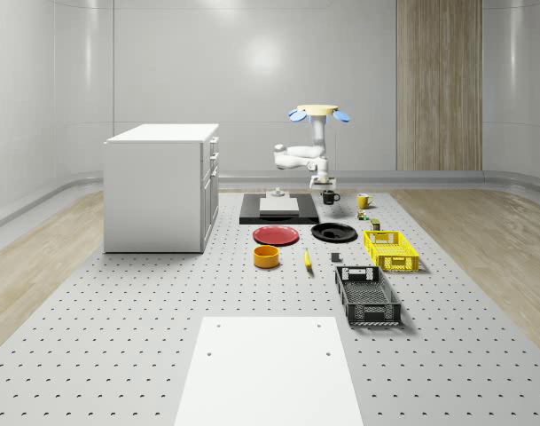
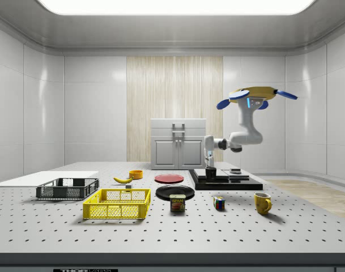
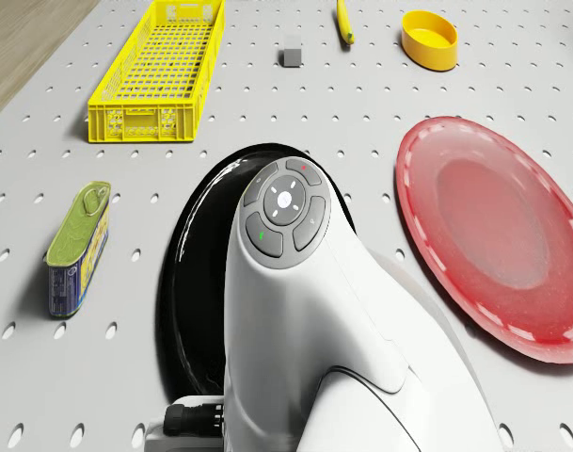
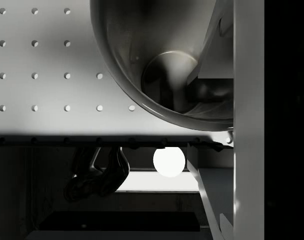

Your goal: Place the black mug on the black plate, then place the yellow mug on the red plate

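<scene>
Your drone [image 1: 319, 112] hovered above the far part of the table [image 1: 119, 337], over the spot just beyond the black plate [image 1: 334, 232], with the arm [image 1: 298, 156] hanging down beneath it. The gripper [image 1: 327, 184] was at the black mug [image 1: 330, 198], which it held up off the table beside the dark platform [image 1: 278, 209] at the far end of the table, on the whole-scene view's right of it. In the side view the gripper [image 2: 209, 160] came down straight onto the mug's [image 2: 211, 173] rim, and the wrist view looked into the mug's [image 4: 161, 65] dark bowl with one finger [image 4: 221, 50] reaching inside it (so the grasp straddled the wall, with the jaws closed on it).

The black mug was not yet on the black plate, which lay nearer than it. The red plate [image 1: 277, 235] lay just left of the black plate in the whole-scene view, the two apart. The yellow mug [image 1: 363, 201] stood to the right of the black mug, well apart from the red plate. In the drone view the arm [image 3: 333, 339] covered part of the black plate [image 3: 187, 311], with the red plate [image 3: 498, 235] beside it.
</scene>
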Motion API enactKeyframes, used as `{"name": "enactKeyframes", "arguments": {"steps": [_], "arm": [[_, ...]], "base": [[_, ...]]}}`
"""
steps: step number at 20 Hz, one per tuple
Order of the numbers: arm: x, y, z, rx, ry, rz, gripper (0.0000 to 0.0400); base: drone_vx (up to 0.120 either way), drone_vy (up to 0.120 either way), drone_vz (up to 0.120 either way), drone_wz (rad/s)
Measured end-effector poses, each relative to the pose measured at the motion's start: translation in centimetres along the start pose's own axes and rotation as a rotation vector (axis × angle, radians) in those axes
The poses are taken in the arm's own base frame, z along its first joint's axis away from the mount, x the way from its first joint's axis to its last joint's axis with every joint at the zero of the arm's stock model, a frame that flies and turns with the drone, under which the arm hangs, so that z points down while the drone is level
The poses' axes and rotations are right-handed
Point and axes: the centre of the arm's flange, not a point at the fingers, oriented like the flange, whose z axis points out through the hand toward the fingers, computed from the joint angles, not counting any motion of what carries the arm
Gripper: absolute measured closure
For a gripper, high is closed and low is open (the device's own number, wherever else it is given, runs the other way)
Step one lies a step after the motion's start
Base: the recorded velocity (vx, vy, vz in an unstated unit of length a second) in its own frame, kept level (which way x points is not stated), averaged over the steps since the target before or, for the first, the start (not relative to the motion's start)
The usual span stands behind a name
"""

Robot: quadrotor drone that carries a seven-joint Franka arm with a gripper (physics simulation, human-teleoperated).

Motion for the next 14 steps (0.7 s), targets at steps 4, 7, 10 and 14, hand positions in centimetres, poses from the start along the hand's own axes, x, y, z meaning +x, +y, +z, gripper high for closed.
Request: {"name": "enactKeyframes", "arguments": {"steps": [4, 7, 10, 14], "arm": [[0.0, 0.0, 0.0, 0.0, 0.0, 0.0, 0.029], [0.0, 0.0, 0.0, 0.0, 0.0, 0.0, 0.029], [0.0, 0.0, 0.0, 0.0, 0.0, 0.0, 0.029], [0.0, 0.0, 0.0, 0.0, 0.0, 0.0, 0.029]], "base": [[0.12, 0.0, 0.0, 0.0], [0.12, 0.0, 0.0, 0.0], [0.12, 0.0, 0.0, 0.0], [0.12, 0.0, 0.0, 0.0]]}}
